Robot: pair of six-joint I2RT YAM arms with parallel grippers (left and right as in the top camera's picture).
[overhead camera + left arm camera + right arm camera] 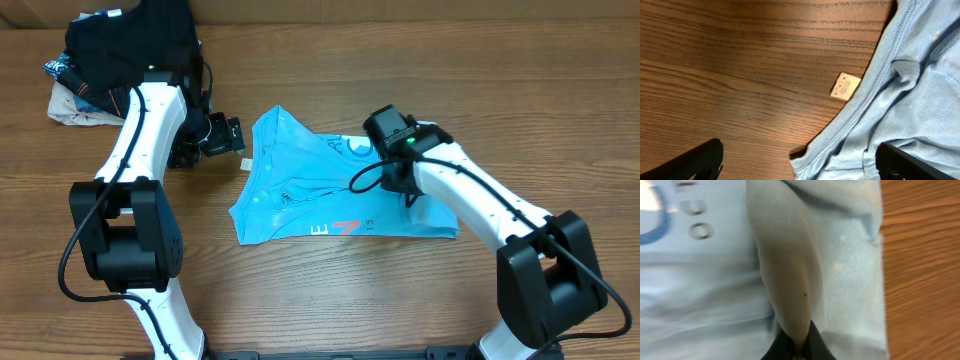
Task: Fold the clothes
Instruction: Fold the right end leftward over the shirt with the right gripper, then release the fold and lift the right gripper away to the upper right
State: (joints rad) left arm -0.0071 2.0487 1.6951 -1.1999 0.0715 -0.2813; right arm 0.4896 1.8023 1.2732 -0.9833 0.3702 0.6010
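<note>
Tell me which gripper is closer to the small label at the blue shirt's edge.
Left. The left gripper hangs open right by the label at the T-shirt edge; the right gripper is shut on a fold of the T-shirt, far across it.

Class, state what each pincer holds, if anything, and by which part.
Right pincer: the T-shirt, pinched by a raised fold near its edge. Left pincer: open, holding nothing.
</note>
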